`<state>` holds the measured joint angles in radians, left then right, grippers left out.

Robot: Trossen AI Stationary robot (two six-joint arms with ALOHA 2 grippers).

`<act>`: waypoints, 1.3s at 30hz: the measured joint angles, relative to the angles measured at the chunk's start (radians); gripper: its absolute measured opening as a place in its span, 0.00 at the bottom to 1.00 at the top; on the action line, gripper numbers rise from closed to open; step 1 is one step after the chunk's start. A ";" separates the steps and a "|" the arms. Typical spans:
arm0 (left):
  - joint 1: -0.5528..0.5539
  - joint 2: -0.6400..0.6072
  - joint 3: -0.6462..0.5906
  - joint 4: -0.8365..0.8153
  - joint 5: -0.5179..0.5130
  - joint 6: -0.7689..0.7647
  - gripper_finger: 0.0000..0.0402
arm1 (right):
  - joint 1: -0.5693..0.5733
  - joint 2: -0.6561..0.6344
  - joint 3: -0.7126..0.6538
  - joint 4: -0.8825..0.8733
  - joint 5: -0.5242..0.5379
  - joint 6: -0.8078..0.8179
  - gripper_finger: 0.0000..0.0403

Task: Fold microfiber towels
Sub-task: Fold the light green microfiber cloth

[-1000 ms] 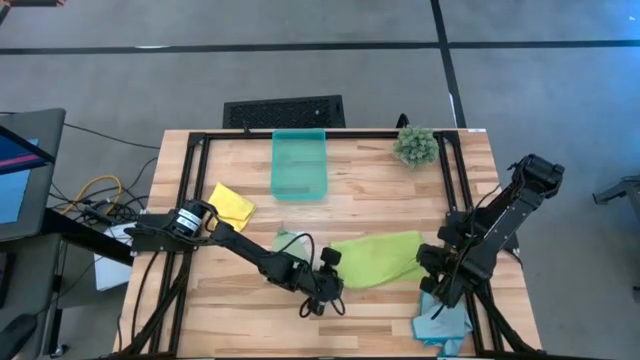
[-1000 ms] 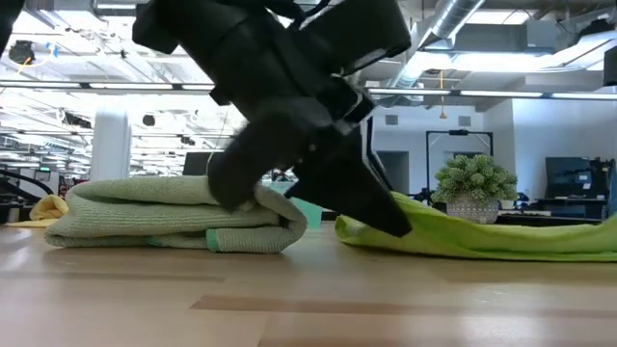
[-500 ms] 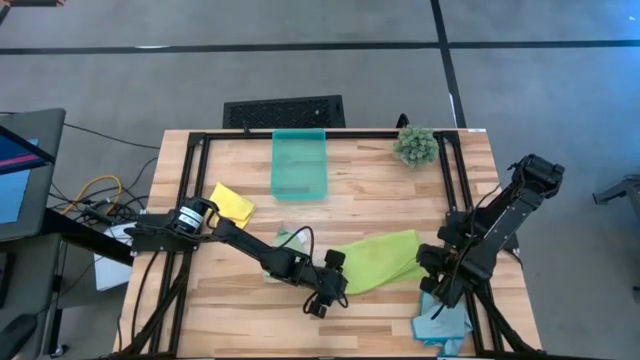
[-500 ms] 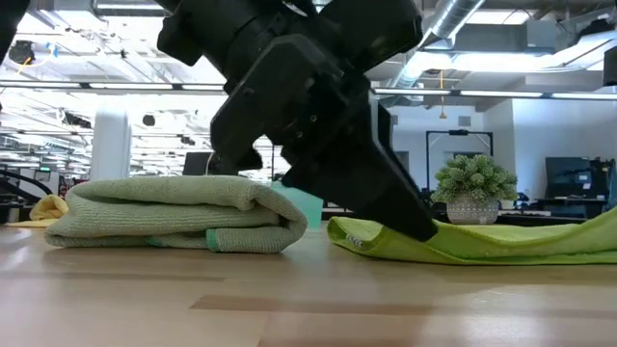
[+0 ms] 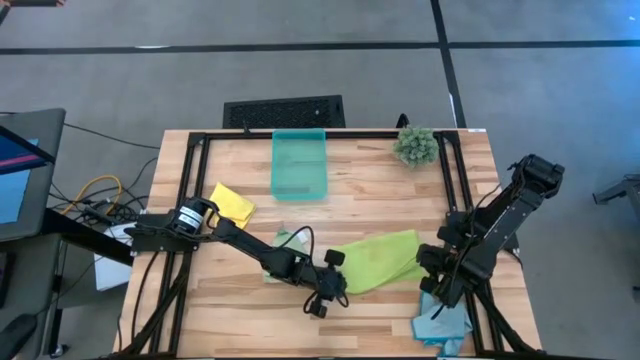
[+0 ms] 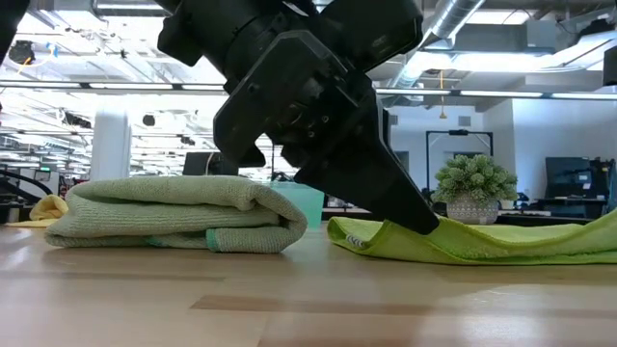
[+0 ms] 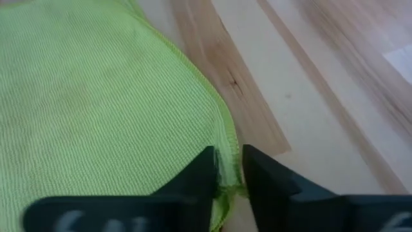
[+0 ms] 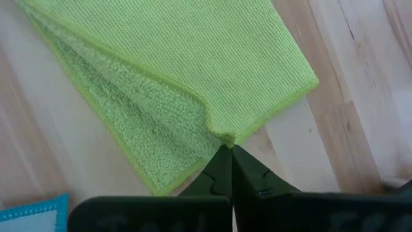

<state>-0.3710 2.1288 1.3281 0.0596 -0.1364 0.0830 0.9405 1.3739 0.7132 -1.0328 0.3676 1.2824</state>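
Wooden table (image 5: 380,205): lime towel (image 5: 378,258) lay half-folded near front edge, pinched at one corner by right gripper, with left gripper (image 7: 229,175) still slightly open at another edge.

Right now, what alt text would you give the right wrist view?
The right gripper pinches one corner of the lime green towel, jaws shut on it. The towel lies partly folded on the wooden table, and a corner of the light blue towel shows at the edge.
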 joint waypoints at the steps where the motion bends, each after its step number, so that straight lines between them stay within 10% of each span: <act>1: 0.000 0.000 0.000 -0.001 0.000 -0.001 0.08 | 0.000 0.000 0.000 0.000 0.000 0.000 0.03; 9: 0.000 0.000 0.000 -0.002 0.035 -0.023 0.07 | 0.000 0.000 0.000 0.000 0.000 -0.002 0.04; 23: 0.023 -0.001 0.000 0.056 0.085 -0.104 0.39 | 0.000 0.000 0.000 0.002 0.000 -0.009 0.04; 39: 0.024 -0.001 0.000 -0.004 0.137 -0.093 0.05 | 0.000 0.000 0.000 0.002 0.000 -0.010 0.04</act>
<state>-0.3466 2.1277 1.3281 0.0561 0.0009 -0.0101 0.9405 1.3743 0.7132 -1.0309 0.3679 1.2724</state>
